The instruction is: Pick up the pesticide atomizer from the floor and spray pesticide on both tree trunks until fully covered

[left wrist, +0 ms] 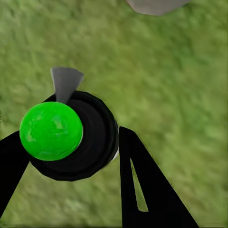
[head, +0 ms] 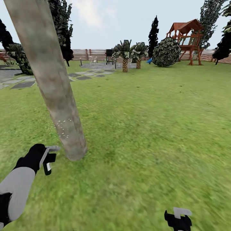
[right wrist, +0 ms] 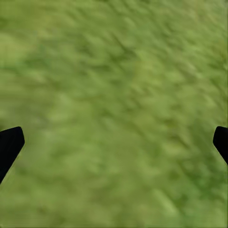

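Green lawn (head: 154, 128) stretches back to a slatted fence (head: 93, 54), with a red play tower (head: 187, 40) far behind the big pale tree trunk (head: 51, 80). Left gripper (head: 45, 158) sits low, just beside the base of that trunk, and it's clamped around the pesticide atomizer (left wrist: 71, 137): dark round body between the black fingers (left wrist: 142, 190), grey spray head (left wrist: 65, 81) poking out toward the bark. A sprinkle of white specks (head: 64, 128) marks the trunk just above its base. Right gripper (head: 178, 219) hangs well away from the trunk, fingers spread, nothing between them but grass. The risk, to my eye: the nozzle is low and fixed on one face, so higher bark and the trunk's far side could stay bare unless the arm rises and the base circles.
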Controlling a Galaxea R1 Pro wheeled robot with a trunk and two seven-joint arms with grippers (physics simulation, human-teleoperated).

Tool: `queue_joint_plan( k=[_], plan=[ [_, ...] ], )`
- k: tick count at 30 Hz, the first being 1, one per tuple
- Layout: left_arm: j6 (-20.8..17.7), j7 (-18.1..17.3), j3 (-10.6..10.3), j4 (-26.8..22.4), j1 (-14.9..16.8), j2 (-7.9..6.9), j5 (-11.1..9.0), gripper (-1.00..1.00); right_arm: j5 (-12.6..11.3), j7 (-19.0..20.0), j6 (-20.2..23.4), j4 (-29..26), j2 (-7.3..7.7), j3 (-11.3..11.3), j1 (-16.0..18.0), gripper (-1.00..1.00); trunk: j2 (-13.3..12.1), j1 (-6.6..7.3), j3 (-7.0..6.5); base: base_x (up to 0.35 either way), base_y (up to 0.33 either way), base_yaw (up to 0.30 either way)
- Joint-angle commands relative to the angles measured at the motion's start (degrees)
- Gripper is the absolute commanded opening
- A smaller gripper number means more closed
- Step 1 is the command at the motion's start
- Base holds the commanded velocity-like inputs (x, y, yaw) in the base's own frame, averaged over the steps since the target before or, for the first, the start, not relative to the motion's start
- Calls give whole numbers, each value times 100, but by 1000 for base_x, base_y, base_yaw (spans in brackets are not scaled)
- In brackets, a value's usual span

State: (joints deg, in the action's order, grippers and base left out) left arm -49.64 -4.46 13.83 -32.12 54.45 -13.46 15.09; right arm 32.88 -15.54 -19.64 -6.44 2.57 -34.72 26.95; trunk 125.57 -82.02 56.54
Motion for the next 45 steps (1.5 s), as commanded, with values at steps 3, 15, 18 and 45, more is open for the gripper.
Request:
queue_joint_plan(
  k=[3,15,18,45],
  plan=[
    [-19,-51,16,-1,4,15,73,-100,60,-20,-22,6,3,-43,8,100,2,1,5,11,-8,199],
    [-19,-47,-56,-21,4,41,73,-100,60,-20,-24,2,15,-43,7,100,2,1,5,0,-236,10],
    [-19,-36,-113,-55,4,74,73,-100,60,-20,-22,2,16,-43,5,100,2,1,5,2,-273,0],
    [-37,-29,-103,-93,11,80,57,-100,60,-20,-22,4,3,-43,4,100,2,1,5,102,-249,116]
  ],
)
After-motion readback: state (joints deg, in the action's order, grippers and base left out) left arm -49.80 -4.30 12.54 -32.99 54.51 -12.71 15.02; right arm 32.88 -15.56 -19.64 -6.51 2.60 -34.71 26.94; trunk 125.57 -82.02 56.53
